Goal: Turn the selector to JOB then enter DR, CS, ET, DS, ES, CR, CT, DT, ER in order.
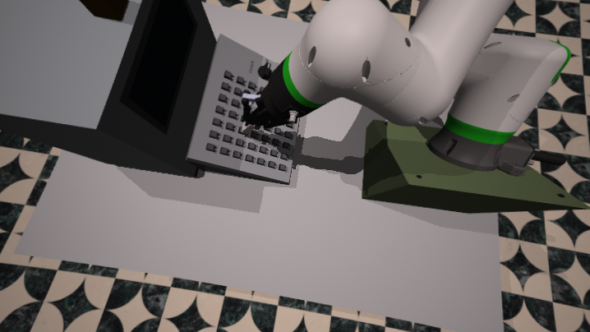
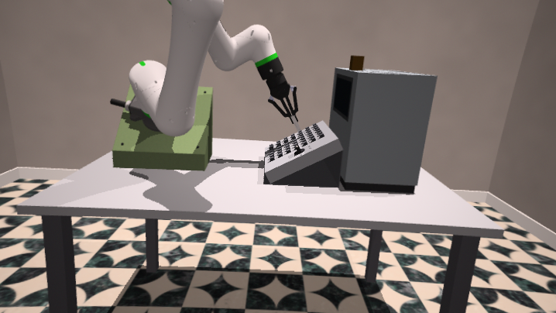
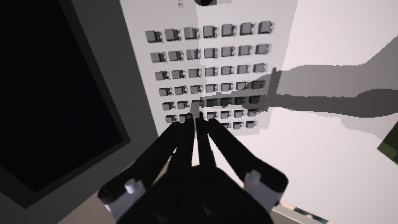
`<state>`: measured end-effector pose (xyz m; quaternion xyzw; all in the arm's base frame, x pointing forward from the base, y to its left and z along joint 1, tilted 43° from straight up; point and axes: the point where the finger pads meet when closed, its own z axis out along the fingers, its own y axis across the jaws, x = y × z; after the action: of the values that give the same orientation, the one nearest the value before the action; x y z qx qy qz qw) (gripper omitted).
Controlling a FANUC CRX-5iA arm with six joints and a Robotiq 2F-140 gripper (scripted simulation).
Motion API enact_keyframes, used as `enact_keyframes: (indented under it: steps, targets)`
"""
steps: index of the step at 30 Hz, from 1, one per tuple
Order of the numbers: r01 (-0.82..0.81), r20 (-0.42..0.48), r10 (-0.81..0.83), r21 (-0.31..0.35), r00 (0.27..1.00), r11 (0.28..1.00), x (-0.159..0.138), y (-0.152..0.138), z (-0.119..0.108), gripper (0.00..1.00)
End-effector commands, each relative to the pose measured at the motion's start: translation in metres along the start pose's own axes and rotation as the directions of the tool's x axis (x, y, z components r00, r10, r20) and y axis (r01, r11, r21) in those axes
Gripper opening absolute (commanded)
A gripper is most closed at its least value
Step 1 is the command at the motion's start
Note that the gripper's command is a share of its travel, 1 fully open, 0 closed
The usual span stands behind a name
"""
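The grey sloped keypad (image 1: 241, 123) with several rows of dark keys stands in front of the machine; it also shows in the exterior view (image 2: 299, 149) and in the wrist view (image 3: 210, 75). No key is lit. The printed key names are too small to read. The black selector knob (image 1: 264, 71) sits at the panel's far edge, cut off at the top of the wrist view (image 3: 206, 2). My gripper (image 3: 195, 108) (image 2: 296, 121) is shut on a thin grey stick, with its tips just above a key in the panel's middle rows. I cannot tell whether the tips touch the key.
The grey machine box (image 2: 379, 124) with a dark screen (image 1: 159, 62) rises right behind the keypad. A small brown block (image 2: 356, 61) sits on top of it. The arm's green base (image 1: 454, 169) is bolted to the table beside the keypad.
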<state>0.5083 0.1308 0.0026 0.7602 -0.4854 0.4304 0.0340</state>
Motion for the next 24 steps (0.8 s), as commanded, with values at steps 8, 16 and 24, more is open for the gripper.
enact_keyframes:
  steps: [8,16,24]
  targets:
    - [0.000,0.000,0.000,0.000,1.000,1.000,0.000,0.000,-0.008,0.00]
    - [0.000,0.000,0.000,0.000,1.000,1.000,0.002,-0.002,-0.009,0.00]
    - [0.000,0.000,0.000,0.000,1.000,1.000,0.023,-0.023,-0.009,0.00]
